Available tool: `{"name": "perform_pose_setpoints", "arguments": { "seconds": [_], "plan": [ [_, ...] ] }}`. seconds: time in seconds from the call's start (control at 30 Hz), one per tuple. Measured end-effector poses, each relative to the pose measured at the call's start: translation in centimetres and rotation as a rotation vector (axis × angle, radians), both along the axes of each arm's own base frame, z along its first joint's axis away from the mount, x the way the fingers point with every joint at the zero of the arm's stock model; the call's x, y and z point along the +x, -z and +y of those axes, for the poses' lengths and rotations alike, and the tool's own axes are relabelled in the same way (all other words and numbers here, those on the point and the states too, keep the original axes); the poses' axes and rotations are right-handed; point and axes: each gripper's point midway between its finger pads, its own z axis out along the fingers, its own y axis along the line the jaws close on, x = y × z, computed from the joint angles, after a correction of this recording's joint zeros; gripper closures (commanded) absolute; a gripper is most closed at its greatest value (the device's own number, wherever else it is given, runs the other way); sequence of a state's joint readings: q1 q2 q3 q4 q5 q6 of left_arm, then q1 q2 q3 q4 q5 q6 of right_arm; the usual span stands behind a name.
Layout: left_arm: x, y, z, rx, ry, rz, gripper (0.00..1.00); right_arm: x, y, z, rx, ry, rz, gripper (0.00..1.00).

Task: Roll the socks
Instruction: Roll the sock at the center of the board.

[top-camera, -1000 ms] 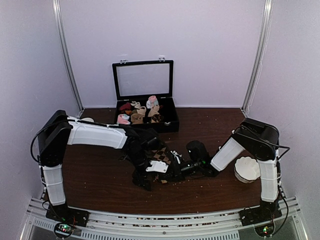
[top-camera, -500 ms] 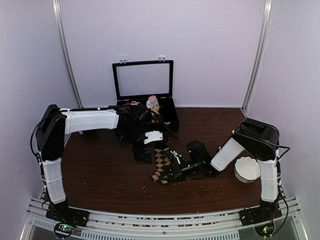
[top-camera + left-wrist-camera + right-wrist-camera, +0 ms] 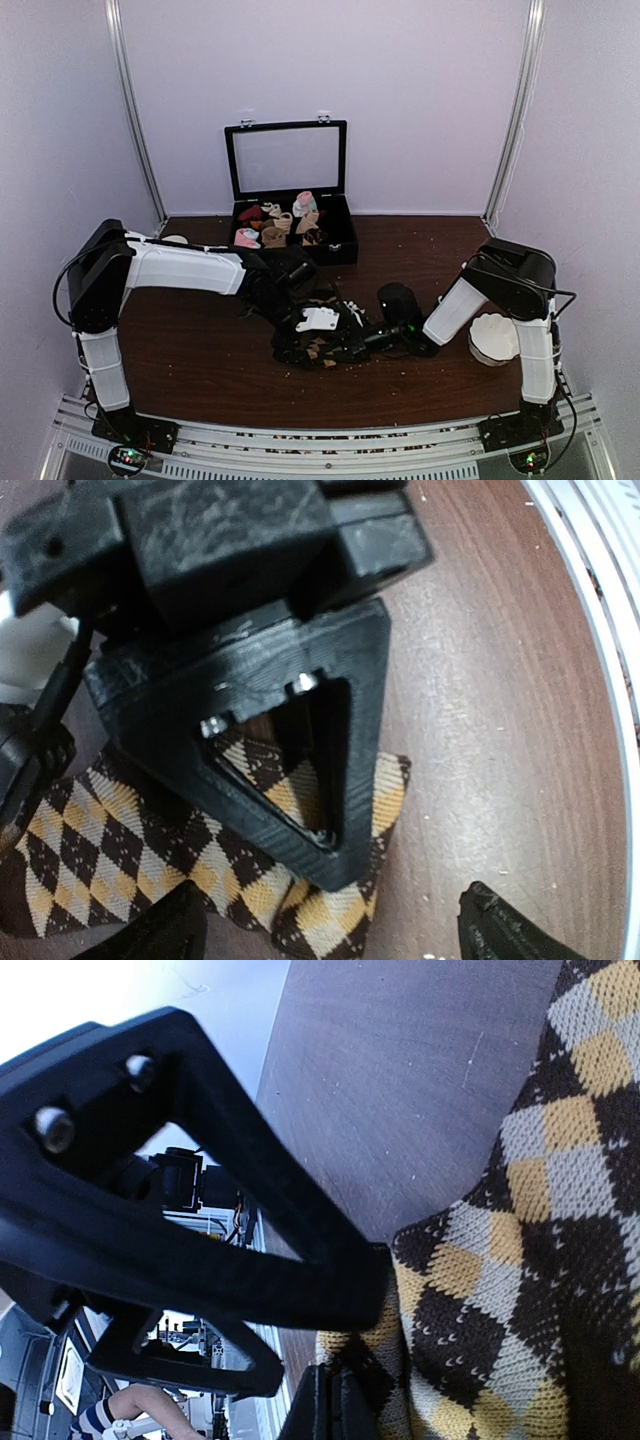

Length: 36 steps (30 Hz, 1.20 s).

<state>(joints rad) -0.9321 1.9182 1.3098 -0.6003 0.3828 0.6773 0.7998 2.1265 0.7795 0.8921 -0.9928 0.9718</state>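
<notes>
The socks [image 3: 326, 351], dark brown with a tan and orange argyle pattern, lie stretched out on the brown table at the centre front. My left gripper [image 3: 306, 342] hovers over them, open. In the left wrist view its fingertips [image 3: 165, 930] stand wide apart on either side of the socks' end [image 3: 330, 910], with nothing gripped. My right gripper [image 3: 352, 337] reaches in from the right and is shut on the socks' edge [image 3: 440, 1290]. It pinches the fabric at the bottom of the right wrist view [image 3: 340, 1405]. Its triangular finger [image 3: 330, 780] shows resting on the socks [image 3: 130, 840] in the left wrist view.
A black case [image 3: 340, 250] with its lid raised stands at the back centre, holding several small sock rolls [image 3: 275, 225]. A white bowl [image 3: 495, 338] sits at the right, next to the right arm. Crumbs speckle the table around the socks.
The left gripper lifted away toward the case half a second ago and has come back down over the socks. The socks, then stretched out, are still so. The right arm stayed put.
</notes>
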Motion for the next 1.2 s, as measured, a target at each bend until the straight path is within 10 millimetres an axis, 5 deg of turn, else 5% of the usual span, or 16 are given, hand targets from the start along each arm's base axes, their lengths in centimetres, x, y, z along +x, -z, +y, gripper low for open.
{"name": "perform_pose_setpoints", "arguments": {
  "seconds": [0.3, 0.6, 0.8, 0.87, 0.93, 1.0, 1.2],
  "plan": [
    [-0.1, 1.3, 0.0, 0.021, 0.039, -0.005, 0.43, 0.0, -0.2, 0.0, 0.013, 0.001, -0.011, 1.0],
    [-0.2, 2.2, 0.3, 0.043, 0.054, -0.002, 0.49, 0.0, -0.1, -0.1, 0.013, 0.0, -0.012, 1.0],
    [-0.4, 3.5, 0.7, 0.077, 0.068, 0.014, 0.66, -0.1, -0.1, -0.1, 0.007, -0.003, -0.02, 1.0],
    [-0.3, 3.5, 0.7, 0.081, 0.068, 0.009, 0.61, -0.1, 0.0, -0.1, -0.002, -0.007, -0.032, 1.0],
    [-0.3, 3.5, 0.8, 0.086, 0.067, 0.01, 0.39, -0.2, 0.1, -0.1, -0.012, -0.012, -0.041, 1.0],
    [-0.4, 3.4, 0.8, 0.089, 0.067, 0.015, 0.05, -0.2, 0.2, -0.1, -0.023, -0.016, -0.048, 1.0],
    [-1.0, 3.2, 0.8, 0.092, 0.052, 0.053, 0.05, -0.4, 0.6, 0.0, -0.065, -0.029, -0.062, 1.0]
  ]
}}
